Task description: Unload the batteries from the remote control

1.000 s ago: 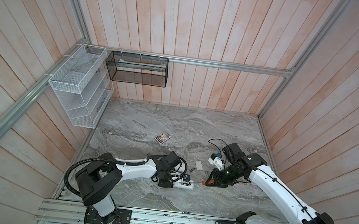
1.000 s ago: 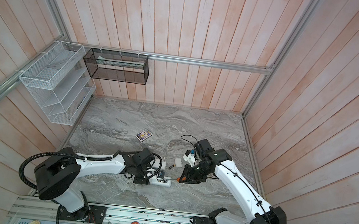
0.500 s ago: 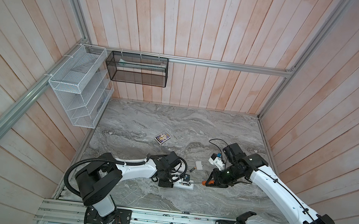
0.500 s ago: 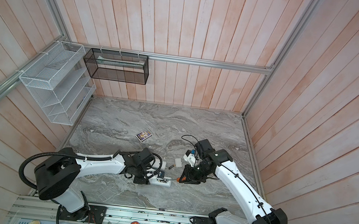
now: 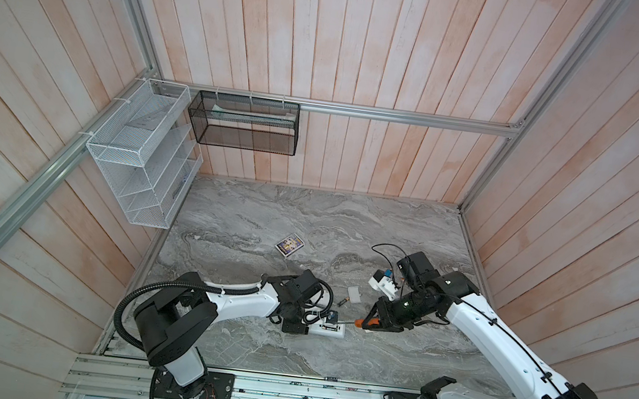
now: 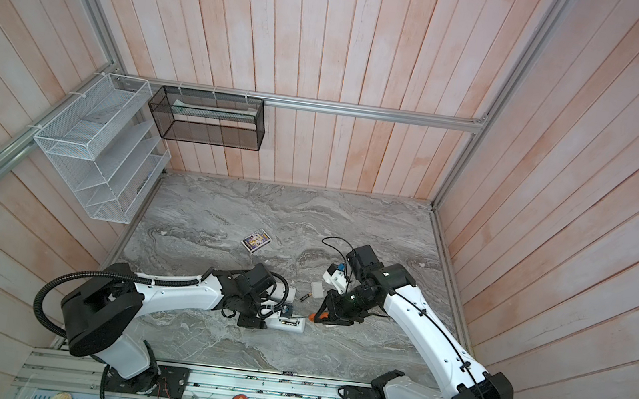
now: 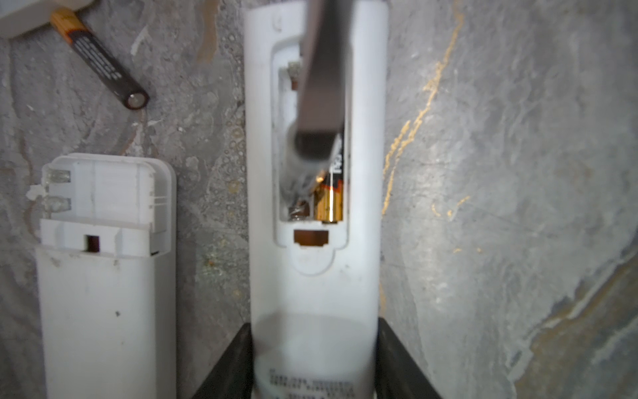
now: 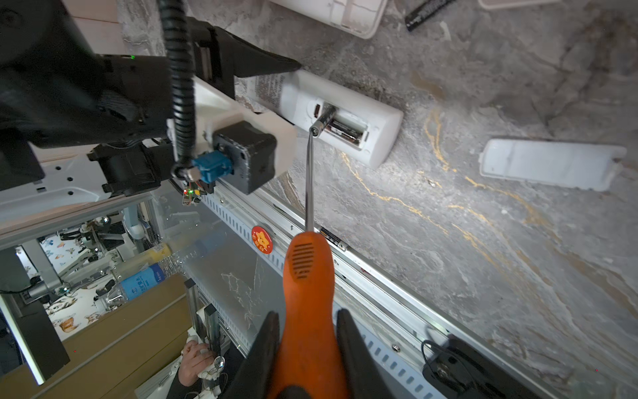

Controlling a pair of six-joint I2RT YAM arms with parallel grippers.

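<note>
My left gripper [image 7: 314,362] is shut on the near end of the white remote control [image 7: 316,276], which lies on the table in both top views [image 5: 328,329] [image 6: 287,323] with its compartment open. My right gripper [image 8: 307,331] is shut on the orange-handled screwdriver [image 8: 305,269]. Its tip touches one of the batteries [image 8: 322,119], which is tilted up out of the compartment. Another battery [image 7: 331,193] lies inside. A loose battery [image 7: 100,62] [image 5: 343,302] rests on the table beside the remote.
A second white remote [image 7: 103,276] with an empty compartment lies alongside. A white cover plate [image 8: 552,164] [image 5: 354,294] is nearby. Another battery [image 8: 333,238] sits on the front rail. A card box [image 5: 289,244] lies farther back. Wire racks [image 5: 148,153] hang on the left wall.
</note>
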